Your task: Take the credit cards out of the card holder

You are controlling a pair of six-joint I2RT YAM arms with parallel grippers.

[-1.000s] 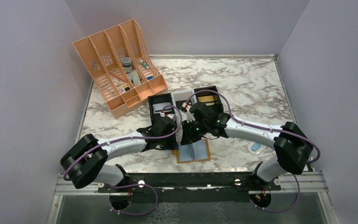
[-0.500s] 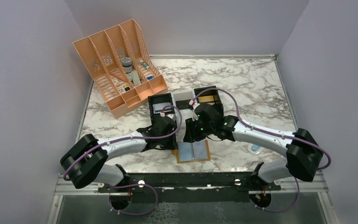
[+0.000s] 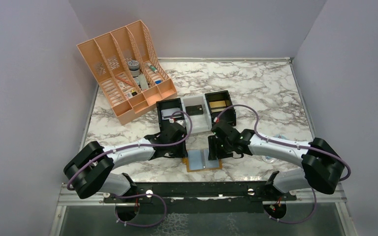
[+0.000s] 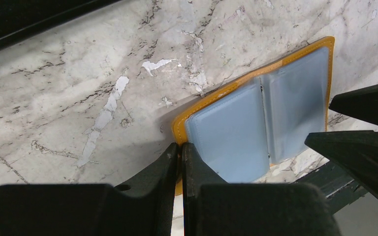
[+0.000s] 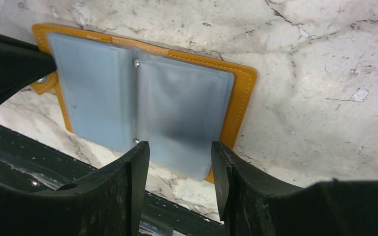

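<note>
**At the near edge of the table: right gripper (image 5: 179,152) back over the card holder (image 3: 204,160)**

The card holder lies spread open, blue-grey panels up, right at the front of the table (image 3: 266,88). The left gripper (image 4: 181,157) is clamped shut on its left edge, pinning it down. What's new: a second ago the right gripper was up by the black bins (image 3: 220,105), nearly closed. Now it's swung back down, jaws about half open and empty, straddling the near edge of the right panel. We'd guess it's lining up for the next pull, but we can't tell if any cards are left in the sleeves.
</note>
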